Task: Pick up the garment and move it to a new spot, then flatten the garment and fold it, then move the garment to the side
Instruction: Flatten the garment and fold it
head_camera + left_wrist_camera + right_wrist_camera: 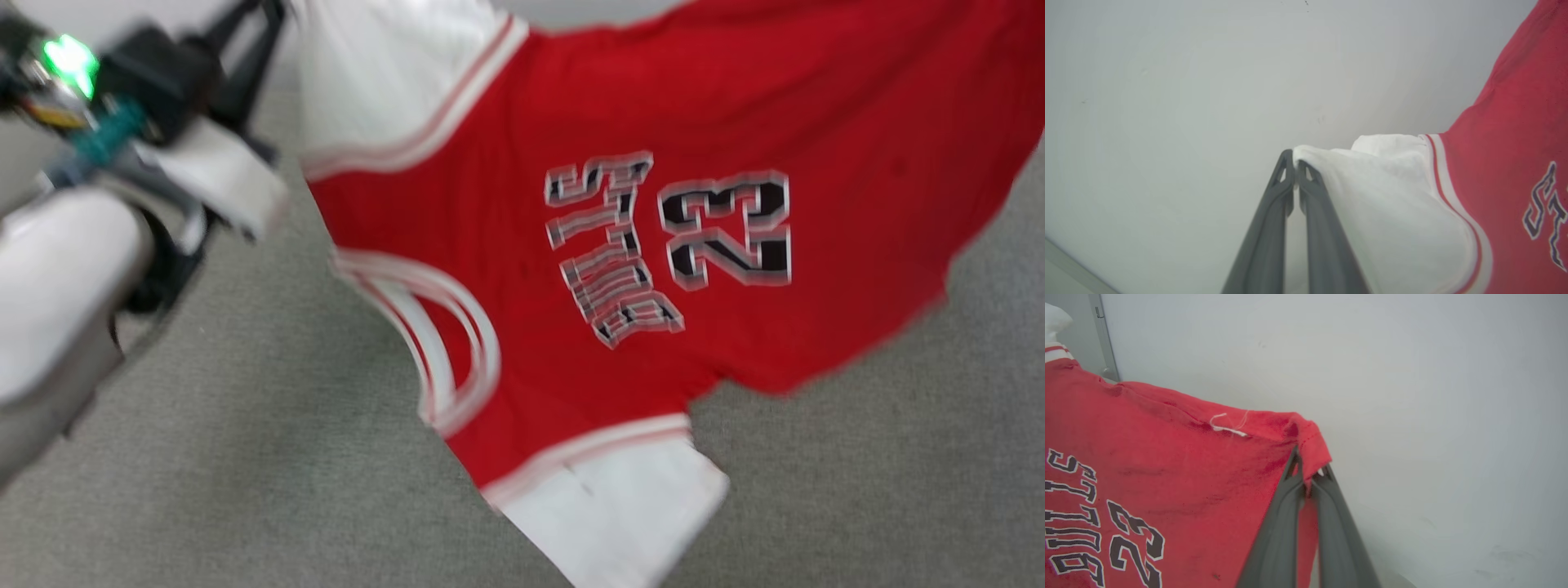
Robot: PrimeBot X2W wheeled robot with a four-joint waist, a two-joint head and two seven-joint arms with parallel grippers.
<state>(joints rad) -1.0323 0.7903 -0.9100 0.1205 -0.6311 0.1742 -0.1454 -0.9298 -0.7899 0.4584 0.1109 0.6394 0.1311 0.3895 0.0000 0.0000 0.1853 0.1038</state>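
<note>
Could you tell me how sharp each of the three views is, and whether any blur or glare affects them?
Head view: motion-blurred, lettering on the garment smeared, a green light flaring. Left wrist view: crisp on the left fingers. Right wrist view: crisp, print readable.

Showing grey cloth-like table top underneath; facing a plain whitish surface [1167, 81], softly lit; catching a thin grey metal strip [1106, 343].

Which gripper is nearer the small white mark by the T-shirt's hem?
Right. The right gripper has its jaws shut on the red hem corner, just beside the white mark; the left gripper is shut on a white sleeve, at the far end of the T-shirt.
</note>
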